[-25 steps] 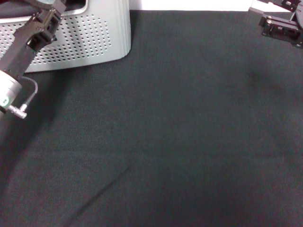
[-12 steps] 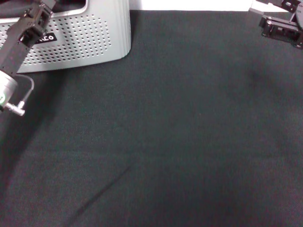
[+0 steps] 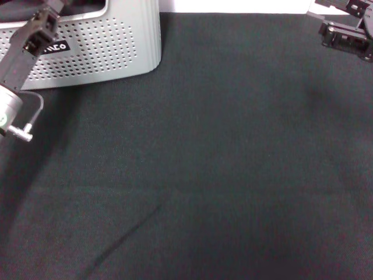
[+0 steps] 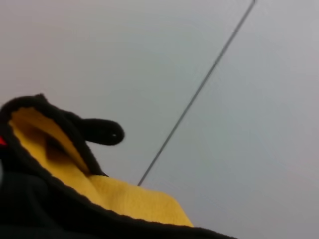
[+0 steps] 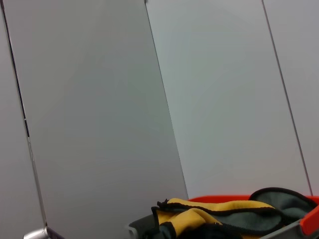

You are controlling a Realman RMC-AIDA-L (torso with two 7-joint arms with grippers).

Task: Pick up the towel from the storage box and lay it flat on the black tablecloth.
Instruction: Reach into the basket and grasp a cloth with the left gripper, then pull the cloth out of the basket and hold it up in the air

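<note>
The storage box (image 3: 105,46), light grey with perforated walls and a black label (image 3: 55,46), stands at the far left of the black tablecloth (image 3: 221,163). My left arm reaches up over the box's front wall, and the left gripper (image 3: 42,22) runs out of the head view's top edge above the box. In the left wrist view a fold of the yellow towel (image 4: 124,199) with black edging fills the near corner, very close to the camera, with a plain grey wall behind it. The right gripper (image 3: 342,32) hovers over the cloth's far right corner.
The right wrist view looks across at grey wall panels. Low in it lie a yellow cloth (image 5: 194,211) and a grey cloth (image 5: 271,204) over an orange-red rim (image 5: 224,199). A long crease (image 3: 134,227) crosses the near left of the tablecloth.
My left arm has swung farther left and away over the box, uncovering the black label. The right gripper has barely shifted.
</note>
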